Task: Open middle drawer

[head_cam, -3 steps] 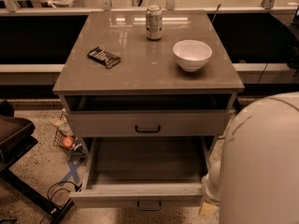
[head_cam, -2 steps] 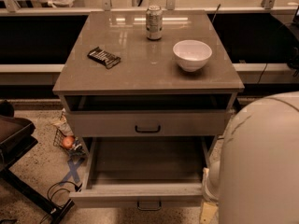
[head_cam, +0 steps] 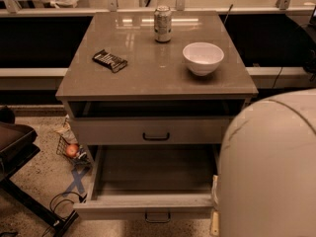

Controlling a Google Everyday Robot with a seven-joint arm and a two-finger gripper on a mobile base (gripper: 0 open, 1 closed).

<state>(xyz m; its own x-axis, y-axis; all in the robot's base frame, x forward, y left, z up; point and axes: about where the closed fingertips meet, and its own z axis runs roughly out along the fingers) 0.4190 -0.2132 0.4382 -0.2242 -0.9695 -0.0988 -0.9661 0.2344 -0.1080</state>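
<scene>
The middle drawer (head_cam: 148,205) stands pulled far out of the grey-beige cabinet (head_cam: 98,90), its front low in the camera view with a small dark bar handle (head_cam: 157,216) at centre. Its inside (head_cam: 155,169) shows bare. Above it is the top drawer (head_cam: 153,131) with its own dark handle (head_cam: 156,136); a dark gap runs between it and the cabinet top. The lowest drawer is out of view. A tan finger of my gripper is in view; a large white rounded part of my arm (head_cam: 271,167) fills the lower right, beside the drawer's right end.
On the cabinet top are a drink can (head_cam: 162,23), a white bowl (head_cam: 203,58) and a dark snack bar (head_cam: 109,60). A dark chair (head_cam: 15,147) stands at the left. Cables (head_cam: 64,204), a blue cross mark and a small wire basket with an orange thing (head_cam: 72,150) lie on the floor.
</scene>
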